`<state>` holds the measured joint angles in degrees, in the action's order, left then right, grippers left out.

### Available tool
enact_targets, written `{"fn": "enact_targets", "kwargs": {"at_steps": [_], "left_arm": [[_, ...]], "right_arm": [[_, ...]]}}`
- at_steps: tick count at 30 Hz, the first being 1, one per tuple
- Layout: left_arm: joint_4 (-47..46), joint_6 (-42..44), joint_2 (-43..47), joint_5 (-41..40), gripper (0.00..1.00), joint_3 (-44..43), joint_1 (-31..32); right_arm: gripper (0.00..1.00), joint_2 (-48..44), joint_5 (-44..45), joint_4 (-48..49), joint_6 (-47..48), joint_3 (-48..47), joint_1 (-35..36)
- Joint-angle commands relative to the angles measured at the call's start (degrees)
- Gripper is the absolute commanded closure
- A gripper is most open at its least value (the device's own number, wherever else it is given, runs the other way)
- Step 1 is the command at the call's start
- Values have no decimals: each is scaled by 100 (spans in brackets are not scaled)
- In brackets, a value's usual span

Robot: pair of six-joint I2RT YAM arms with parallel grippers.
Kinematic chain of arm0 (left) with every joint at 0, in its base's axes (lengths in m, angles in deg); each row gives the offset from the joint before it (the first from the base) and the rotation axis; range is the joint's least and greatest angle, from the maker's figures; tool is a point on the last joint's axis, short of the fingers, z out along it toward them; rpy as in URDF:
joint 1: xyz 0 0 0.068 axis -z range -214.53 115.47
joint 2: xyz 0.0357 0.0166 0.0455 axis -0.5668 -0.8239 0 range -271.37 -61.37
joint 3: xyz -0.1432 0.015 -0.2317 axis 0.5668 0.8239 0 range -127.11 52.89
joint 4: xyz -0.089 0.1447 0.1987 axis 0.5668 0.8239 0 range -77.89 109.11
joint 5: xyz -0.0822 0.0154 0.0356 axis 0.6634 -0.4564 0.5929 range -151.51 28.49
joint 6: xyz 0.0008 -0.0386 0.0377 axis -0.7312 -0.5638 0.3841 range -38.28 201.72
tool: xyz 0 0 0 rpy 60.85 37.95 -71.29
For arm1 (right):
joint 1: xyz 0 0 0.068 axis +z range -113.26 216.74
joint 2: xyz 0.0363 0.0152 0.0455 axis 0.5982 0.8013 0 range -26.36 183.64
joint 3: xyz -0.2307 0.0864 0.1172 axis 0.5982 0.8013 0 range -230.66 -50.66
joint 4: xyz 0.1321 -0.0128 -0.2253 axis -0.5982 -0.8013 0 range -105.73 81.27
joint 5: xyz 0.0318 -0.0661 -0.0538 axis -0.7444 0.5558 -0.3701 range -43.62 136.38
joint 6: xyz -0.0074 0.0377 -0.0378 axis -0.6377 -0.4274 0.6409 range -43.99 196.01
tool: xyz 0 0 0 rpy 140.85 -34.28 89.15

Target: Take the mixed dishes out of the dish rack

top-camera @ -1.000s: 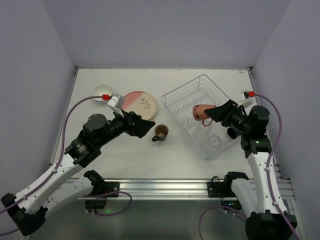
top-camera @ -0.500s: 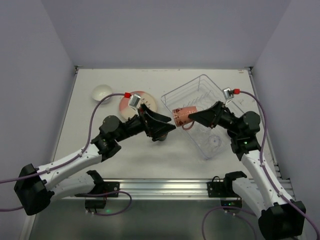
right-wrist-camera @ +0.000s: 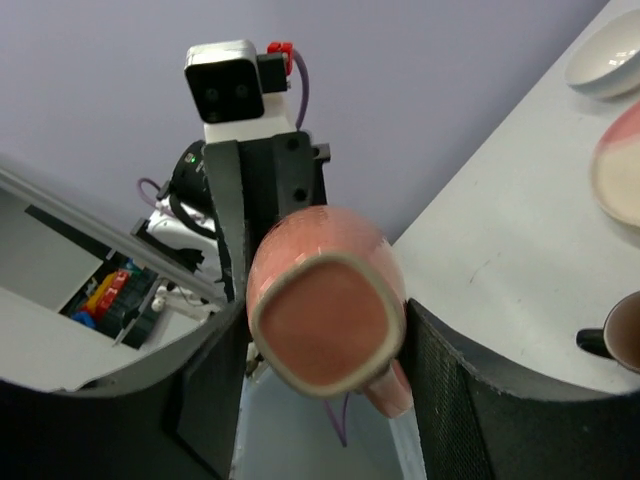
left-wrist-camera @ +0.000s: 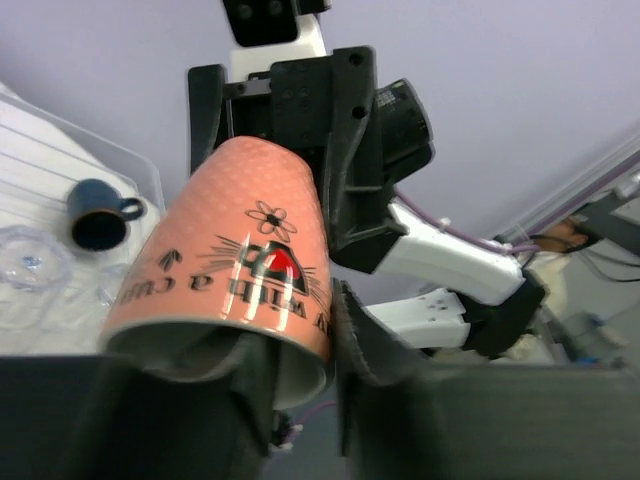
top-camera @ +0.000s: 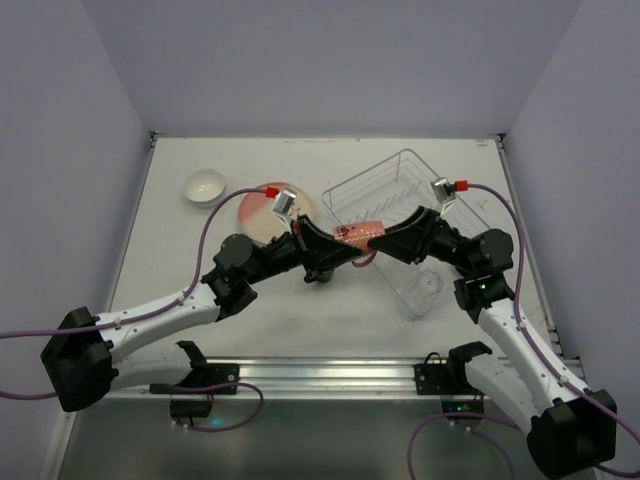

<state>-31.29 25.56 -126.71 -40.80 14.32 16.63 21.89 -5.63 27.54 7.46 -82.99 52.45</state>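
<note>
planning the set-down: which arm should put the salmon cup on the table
Left. The left gripper straddles the rim of the salmon cup, over the left edge of the dish rack; the right gripper, holding its base, is stretched out from the dish rack.

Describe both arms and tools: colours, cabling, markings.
The left arm and right arm have white link shells and black joints. The left tool and right tool are matte black. A mauve cable runs along each arm, ending in a red plug at a silver wrist camera box. No markings visible.
</note>
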Motion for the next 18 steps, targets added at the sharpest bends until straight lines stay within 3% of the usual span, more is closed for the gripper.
{"fn": "enact_targets", "kwargs": {"at_steps": [1,3,6,7,8,10,11,12,13,16,18], "left_arm": [[-459,70,-22,-146,86,-265,61],[-398,96,-49,-181,100,-300,79],[-301,228,-40,-225,100,-318,88],[-214,272,-14,-312,100,-327,88],[152,464,99,-383,100,-344,88],[881,772,284,-855,100,-493,88],[1817,956,398,-1093,100,-555,96],[2339,1306,634,-1365,100,-651,96],[2884,1483,741,-1838,100,-852,96],[5000,2012,1023,-2333,100,-1248,114],[5664,2179,1050,-2378,100,-1495,140]], "right_arm": [[100,-96,129,583,26,34,117],[100,-131,138,600,61,104,117],[100,-184,156,627,140,184,117],[92,-202,147,575,193,184,117],[56,-211,147,461,306,184,108],[2,-281,269,-64,683,79,30],[1,-403,427,-1234,1355,-43,-6],[1,-491,1107,-1933,1736,-340,-32],[1,-579,1627,-3280,2123,-491,-41],[1,-948,3579,-4930,3204,-870,-41],[1,-1151,4406,-5444,3462,-1046,-32]]}}
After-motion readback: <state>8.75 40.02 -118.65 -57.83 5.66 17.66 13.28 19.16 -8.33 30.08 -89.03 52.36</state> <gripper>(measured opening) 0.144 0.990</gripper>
